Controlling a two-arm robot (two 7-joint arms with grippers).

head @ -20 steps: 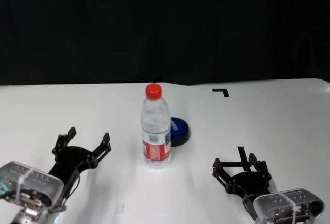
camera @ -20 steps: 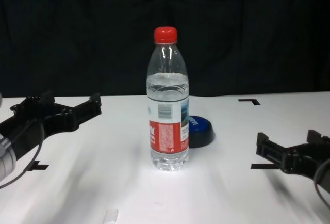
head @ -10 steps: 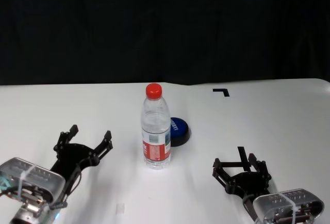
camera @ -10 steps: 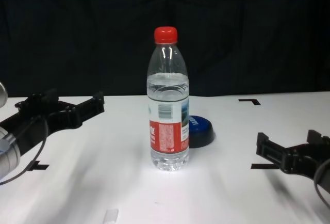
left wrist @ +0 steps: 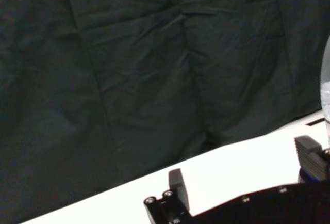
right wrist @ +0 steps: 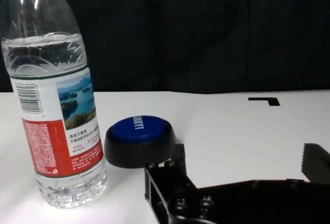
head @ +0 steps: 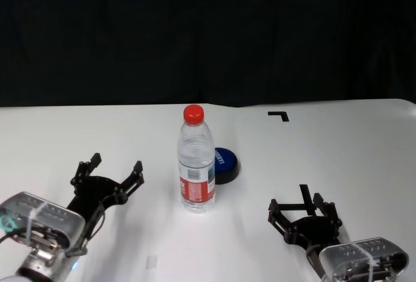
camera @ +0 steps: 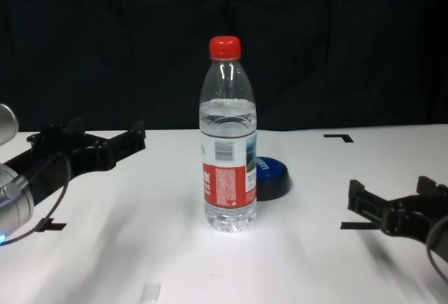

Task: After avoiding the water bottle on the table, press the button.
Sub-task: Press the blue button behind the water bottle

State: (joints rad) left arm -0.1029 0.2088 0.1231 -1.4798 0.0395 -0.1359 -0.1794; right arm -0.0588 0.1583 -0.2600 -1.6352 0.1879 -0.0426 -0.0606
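Note:
The water bottle (head: 196, 160) stands upright at the middle of the white table (head: 338, 145); it also shows in the chest view (camera: 228, 136) and the right wrist view (right wrist: 54, 95). The dark blue button (head: 225, 164) sits just behind it to the right, seen also in the chest view (camera: 271, 177) and the right wrist view (right wrist: 139, 139). My left gripper (head: 107, 173) is open and empty, left of the bottle and apart from it (camera: 98, 139). My right gripper (head: 303, 207) is open and empty near the front right (camera: 395, 195).
Black corner marks lie on the table at the back right (head: 279, 115) and near the right gripper (head: 304, 194). A dark curtain (head: 208, 35) hangs behind the table. A small pale tag (head: 151, 263) lies at the front.
My left gripper has moved forward and slightly right, toward the bottle's side. The right arm, the bottle and the button have not moved.

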